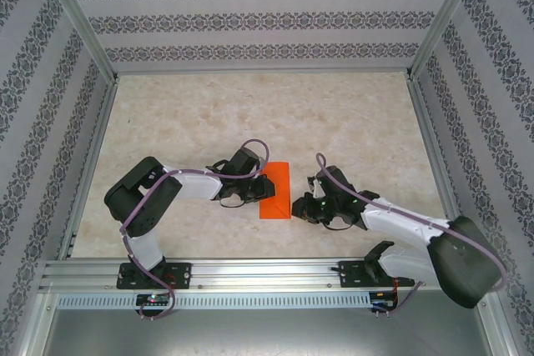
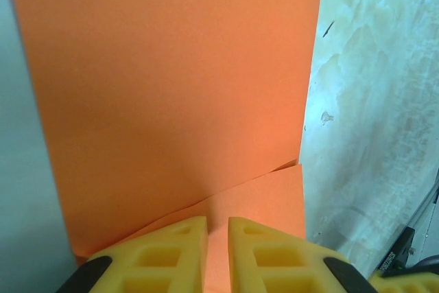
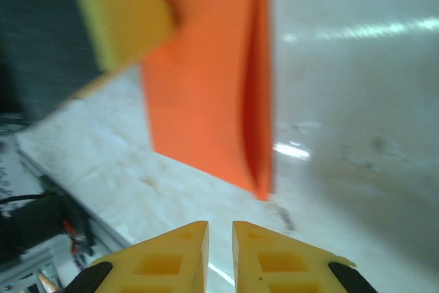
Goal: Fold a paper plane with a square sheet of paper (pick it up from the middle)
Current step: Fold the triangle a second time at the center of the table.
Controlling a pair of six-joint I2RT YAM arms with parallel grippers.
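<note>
The folded square sheet of paper (image 1: 276,192) lies mid-worktop (image 1: 209,114), its long axis running near to far. The left gripper (image 2: 217,221), jaws nearly closed, sits over its middle, a pinch unconfirmed. The right gripper (image 3: 219,224), jaws nearly closed and empty, is moving just right of the sheet.

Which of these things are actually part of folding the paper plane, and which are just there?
In the job: orange paper, already folded over; left arm; right arm.
Just there: table; patterned walls; metal rail.
</note>
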